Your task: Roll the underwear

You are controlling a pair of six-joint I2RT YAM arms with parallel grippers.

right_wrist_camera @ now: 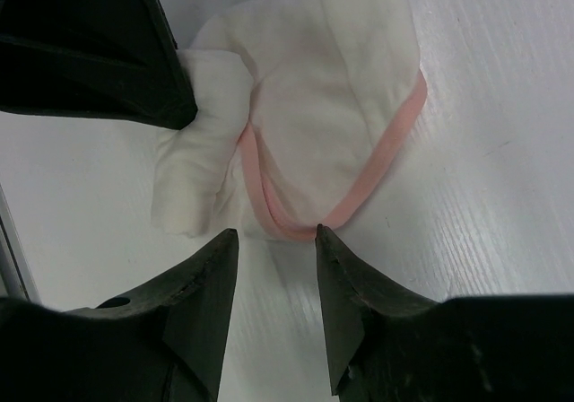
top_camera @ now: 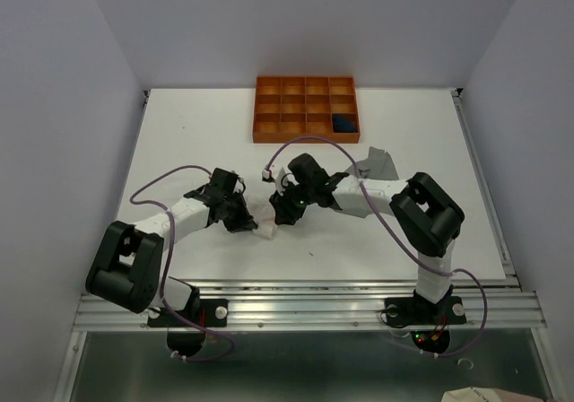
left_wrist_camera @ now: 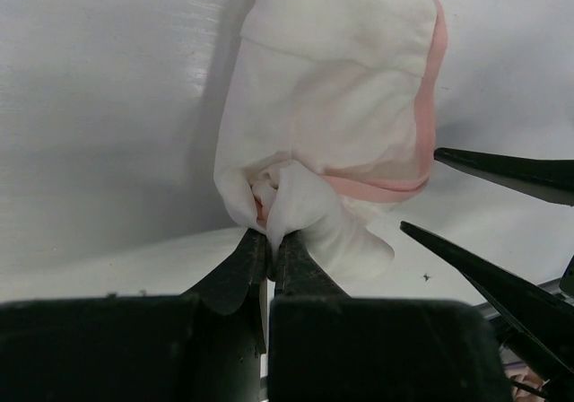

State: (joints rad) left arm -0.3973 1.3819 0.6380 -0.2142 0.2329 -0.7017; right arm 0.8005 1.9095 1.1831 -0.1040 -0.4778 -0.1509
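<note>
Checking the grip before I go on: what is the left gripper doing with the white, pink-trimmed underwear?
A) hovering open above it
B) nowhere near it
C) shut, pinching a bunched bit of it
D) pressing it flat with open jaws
C: the left wrist view shows the left gripper shut on a bunched corner of the pink-trimmed underwear, with the right gripper open at its pink edge.

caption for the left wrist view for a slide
Left pincer shut on a bunched corner of the pale pink-trimmed underwear, right pincer open beside it.
</note>
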